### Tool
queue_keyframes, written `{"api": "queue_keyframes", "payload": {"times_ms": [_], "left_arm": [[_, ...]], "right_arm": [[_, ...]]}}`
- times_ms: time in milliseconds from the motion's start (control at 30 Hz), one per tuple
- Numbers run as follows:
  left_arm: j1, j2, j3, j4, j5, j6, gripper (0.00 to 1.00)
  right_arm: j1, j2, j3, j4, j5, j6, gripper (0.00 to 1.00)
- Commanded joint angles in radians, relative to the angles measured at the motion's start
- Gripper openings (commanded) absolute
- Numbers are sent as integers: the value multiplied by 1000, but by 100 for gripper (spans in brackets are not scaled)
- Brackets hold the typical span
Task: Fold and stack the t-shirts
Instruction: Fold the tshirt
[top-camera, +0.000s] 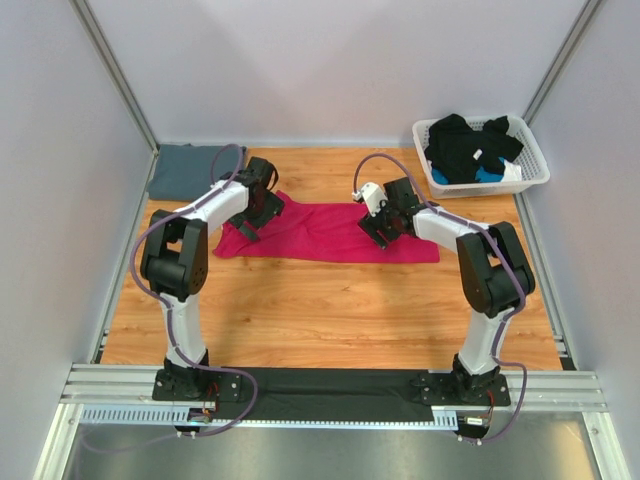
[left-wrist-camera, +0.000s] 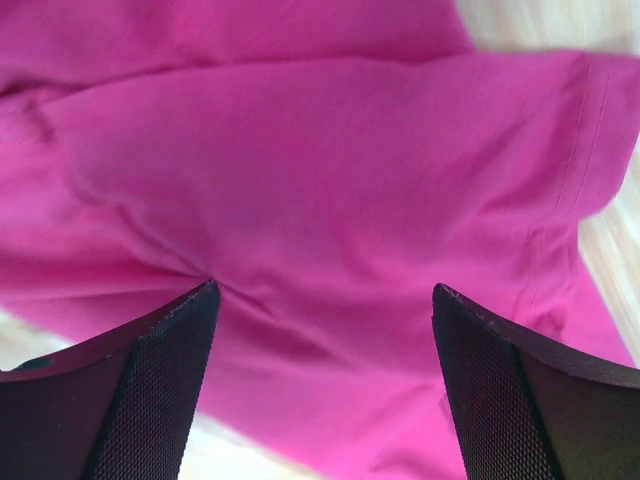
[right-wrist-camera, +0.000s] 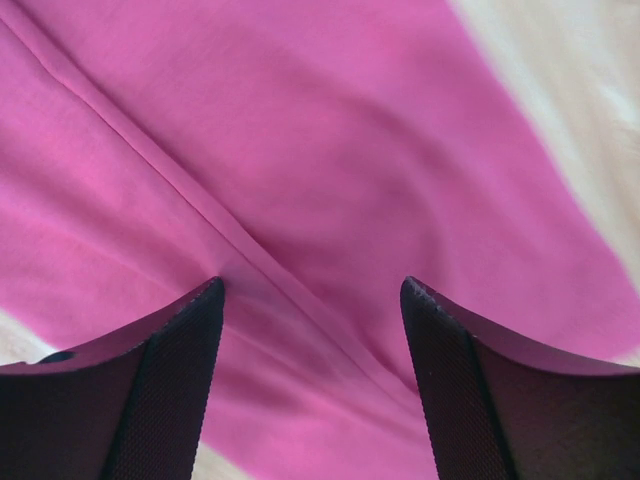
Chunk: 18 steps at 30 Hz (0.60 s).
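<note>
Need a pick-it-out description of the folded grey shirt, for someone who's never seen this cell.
Start at the wooden table and go to its far left corner. The blue-grey shirt lies there, folded into a flat rectangle. Unlike the pink shirt spread mid-table and the dark clothes heaped in the white basket far right, it is neat and dull-coloured.

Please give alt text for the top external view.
Two robot arms reach over a magenta-pink t-shirt lying on a wooden table, the left gripper and right gripper near its ends. A folded blue-grey t-shirt lies far left; a white basket of dark clothes far right.
</note>
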Motion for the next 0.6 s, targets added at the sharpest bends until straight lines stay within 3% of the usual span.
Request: {"api": "queue_keyframes", "payload": {"times_ms": [0,167,233,300,433,567], "left_arm": [[-4,37,88,-32,-45,4,93],[-4,185,244,-95,-2,85,92],[-6,224,286,-129,17,110,91],[-9,252,315,-129,30,128,91],[-41,272,359,-66,29,224,90],[-87,383,555,-73,90,454,88]], "right_arm": [[21,1,24,-55,-29,-57,68],[48,-44,19,-193,-74,-5,71],[70,-45,19,-278,-94,26,78],[90,-70,-40,-279,-111,78,84],[188,-133,-134,-269,-87,191,85],[269,-200,-188,-284,-20,430,85]]}}
